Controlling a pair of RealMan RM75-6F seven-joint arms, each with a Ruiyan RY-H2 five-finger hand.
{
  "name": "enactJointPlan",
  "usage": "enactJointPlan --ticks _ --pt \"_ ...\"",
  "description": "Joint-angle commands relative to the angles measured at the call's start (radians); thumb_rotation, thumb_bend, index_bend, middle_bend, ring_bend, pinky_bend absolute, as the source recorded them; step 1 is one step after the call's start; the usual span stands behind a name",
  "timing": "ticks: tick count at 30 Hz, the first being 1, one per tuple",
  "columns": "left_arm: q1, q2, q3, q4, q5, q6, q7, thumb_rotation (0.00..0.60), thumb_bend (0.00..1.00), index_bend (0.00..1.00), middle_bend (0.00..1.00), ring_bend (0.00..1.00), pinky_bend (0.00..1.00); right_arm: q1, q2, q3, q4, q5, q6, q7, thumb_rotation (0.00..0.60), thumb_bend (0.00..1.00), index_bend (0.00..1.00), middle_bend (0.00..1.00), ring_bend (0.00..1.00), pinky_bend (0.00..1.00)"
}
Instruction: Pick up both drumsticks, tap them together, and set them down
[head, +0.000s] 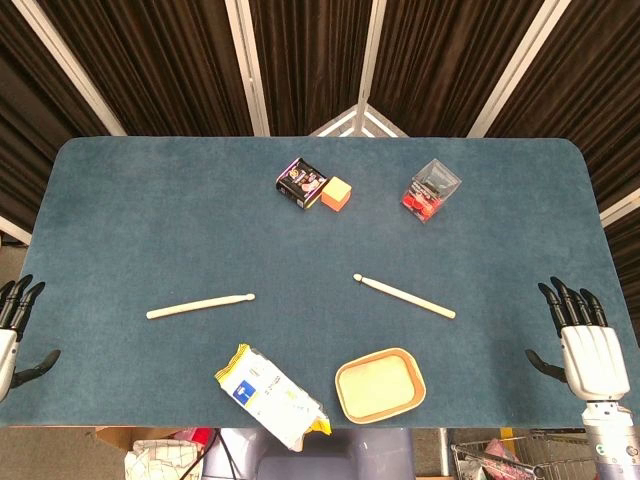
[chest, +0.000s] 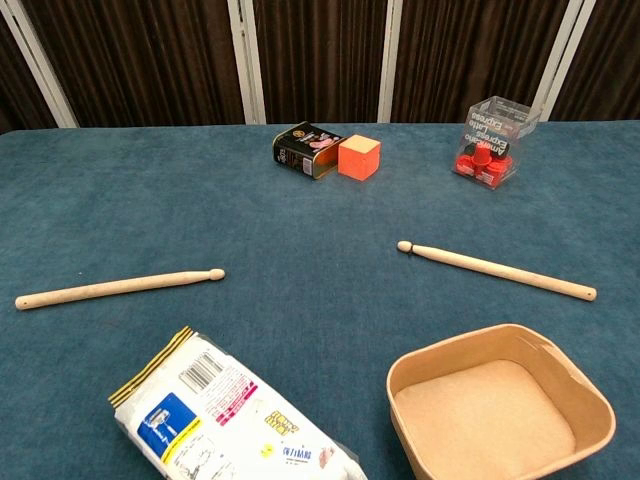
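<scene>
Two pale wooden drumsticks lie flat on the blue table. The left drumstick (head: 200, 305) (chest: 118, 288) lies near the left front, its tip pointing right. The right drumstick (head: 404, 296) (chest: 497, 270) lies right of centre, its tip pointing left and away. My left hand (head: 12, 325) hangs at the table's left edge, fingers apart, holding nothing, well left of its stick. Off the right front corner, my right hand (head: 583, 342) is also spread and empty. Neither hand shows in the chest view.
A tan paper tray (head: 379, 385) (chest: 500, 410) and a white packet sit at the front edge. At the back stand a dark tin (head: 301, 181) (chest: 305, 149), an orange cube (head: 336, 193) (chest: 359, 157) and a clear box of red pieces (head: 431, 189) (chest: 492, 140).
</scene>
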Motion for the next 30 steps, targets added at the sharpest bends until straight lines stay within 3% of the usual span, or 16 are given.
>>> enactJointPlan --ticks 1,15,30 --pt "0.0 -0.001 -0.001 0.0 -0.001 -0.001 0.002 0.6 0.31 0.07 0.0 0.0 0.0 -0.004 0.002 -0.001 0.006 0.003 0.003 0.008 0.6 0.19 0.12 0.09 0.15 0.12" --pt "0.003 -0.006 0.001 -0.006 0.012 0.004 0.02 0.6 0.31 0.06 0.0 0.0 0.0 -0.006 0.007 -0.004 0.02 0.009 -0.005 0.053 0.6 0.19 0.12 0.1 0.15 0.12" --pt "-0.001 -0.011 -0.003 -0.006 0.003 -0.011 0.028 0.6 0.31 0.06 0.0 0.0 0.0 -0.007 -0.012 -0.016 -0.001 -0.024 0.006 0.067 0.6 0.19 0.25 0.18 0.18 0.12"
